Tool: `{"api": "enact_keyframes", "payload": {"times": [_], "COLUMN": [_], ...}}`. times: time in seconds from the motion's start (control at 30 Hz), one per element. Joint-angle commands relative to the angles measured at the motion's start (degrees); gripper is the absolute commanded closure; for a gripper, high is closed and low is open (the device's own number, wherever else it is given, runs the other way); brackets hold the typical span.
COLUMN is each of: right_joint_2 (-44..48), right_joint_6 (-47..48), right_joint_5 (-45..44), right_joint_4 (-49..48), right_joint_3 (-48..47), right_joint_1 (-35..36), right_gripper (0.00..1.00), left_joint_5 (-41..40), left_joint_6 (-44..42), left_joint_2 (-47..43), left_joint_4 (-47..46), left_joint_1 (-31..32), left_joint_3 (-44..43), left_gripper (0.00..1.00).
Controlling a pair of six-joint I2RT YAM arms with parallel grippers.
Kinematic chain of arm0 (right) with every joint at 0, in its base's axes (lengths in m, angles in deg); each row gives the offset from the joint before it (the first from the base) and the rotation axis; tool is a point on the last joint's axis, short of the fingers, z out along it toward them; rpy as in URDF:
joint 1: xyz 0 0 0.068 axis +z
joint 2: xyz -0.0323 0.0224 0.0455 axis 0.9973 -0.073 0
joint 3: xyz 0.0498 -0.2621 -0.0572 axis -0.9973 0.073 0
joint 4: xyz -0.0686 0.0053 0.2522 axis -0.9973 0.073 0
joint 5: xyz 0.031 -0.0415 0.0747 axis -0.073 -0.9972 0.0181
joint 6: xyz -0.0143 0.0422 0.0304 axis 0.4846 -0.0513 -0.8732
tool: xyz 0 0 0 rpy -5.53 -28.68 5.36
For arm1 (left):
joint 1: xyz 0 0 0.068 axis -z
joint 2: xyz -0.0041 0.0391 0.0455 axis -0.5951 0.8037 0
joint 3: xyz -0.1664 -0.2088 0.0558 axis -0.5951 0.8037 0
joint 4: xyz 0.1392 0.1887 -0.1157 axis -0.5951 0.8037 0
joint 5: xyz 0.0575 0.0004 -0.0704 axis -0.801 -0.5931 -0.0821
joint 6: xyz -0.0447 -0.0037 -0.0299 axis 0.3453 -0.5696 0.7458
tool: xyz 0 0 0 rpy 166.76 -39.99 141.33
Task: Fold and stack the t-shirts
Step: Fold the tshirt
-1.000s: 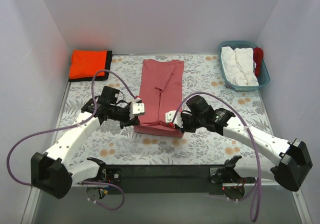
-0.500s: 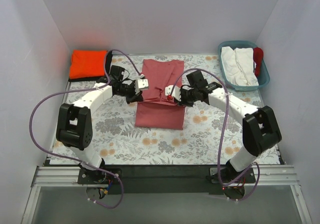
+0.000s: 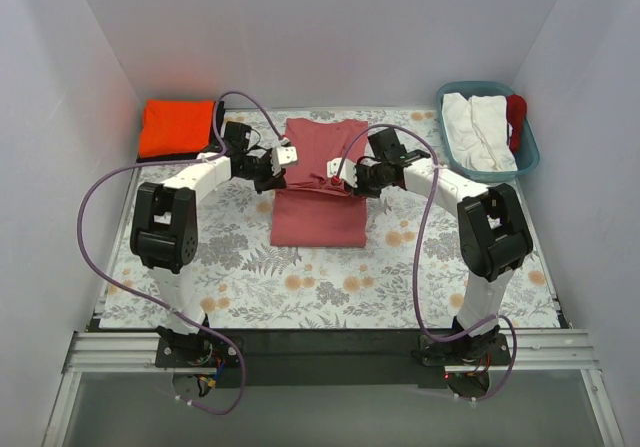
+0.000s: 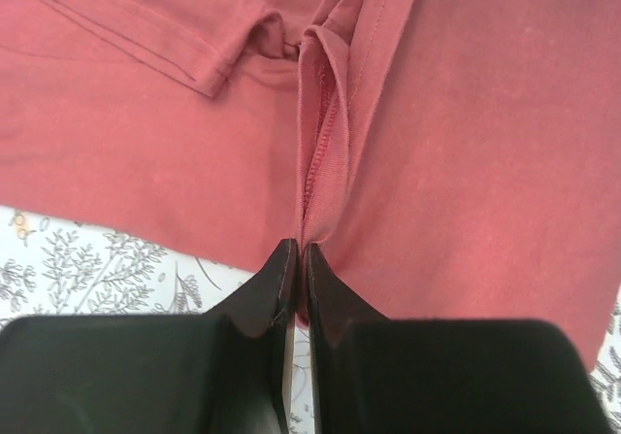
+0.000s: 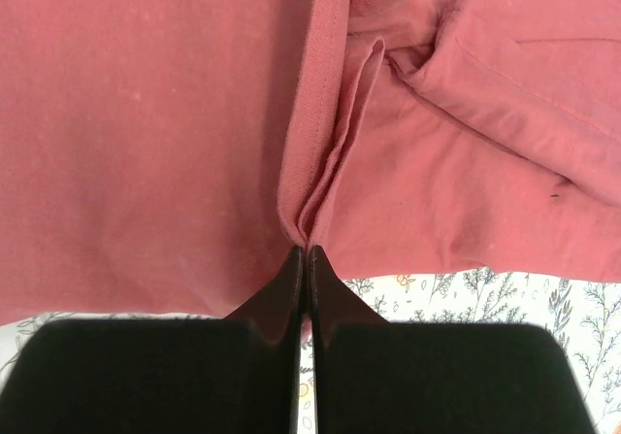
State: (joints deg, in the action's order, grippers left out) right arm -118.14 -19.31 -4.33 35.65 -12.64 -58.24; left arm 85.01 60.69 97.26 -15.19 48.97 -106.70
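The rose-red t-shirt (image 3: pixel 318 217) lay mid-table toward the far side, its near part doubled over the rest. The folded-over edge was pinched in thin ridges by the left gripper (image 4: pixel 294 259) and the right gripper (image 5: pixel 303 259), both clamped tight on the cloth. So little fabric was caught that it could be lost from either side, and a skewed fold would be left. The lower layer could also be dragged by uneven travel. The orange t-shirt (image 3: pixel 175 129) was kept well apart, at the far left corner.

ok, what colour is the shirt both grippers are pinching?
Dusty rose-red shirt, plain, no print; left wrist view shows it best.
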Motion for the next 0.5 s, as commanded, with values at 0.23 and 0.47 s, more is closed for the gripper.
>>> {"api": "enact_keyframes", "payload": {"times": [0.23, 0.47], "right_joint_2": [-3.53, -5.73], "right_joint_6": [1.51, 1.42], "right_joint_5": [0.32, -0.82], "right_joint_4": [-3.80, -5.12], "right_joint_3": [-4.28, -4.99], "right_joint_1": [-1.73, -1.91], "right_gripper": [0.99, 0.99], "left_joint_5": [-1.01, -2.77], "left_joint_6": [-1.37, -0.50], "left_joint_2": [2.59, 3.64], "left_joint_4": [-2.85, -5.92], "left_joint_1": [-0.67, -0.93], "left_joint_3": [-4.42, -4.07], "left_gripper": [1.00, 1.00]}}
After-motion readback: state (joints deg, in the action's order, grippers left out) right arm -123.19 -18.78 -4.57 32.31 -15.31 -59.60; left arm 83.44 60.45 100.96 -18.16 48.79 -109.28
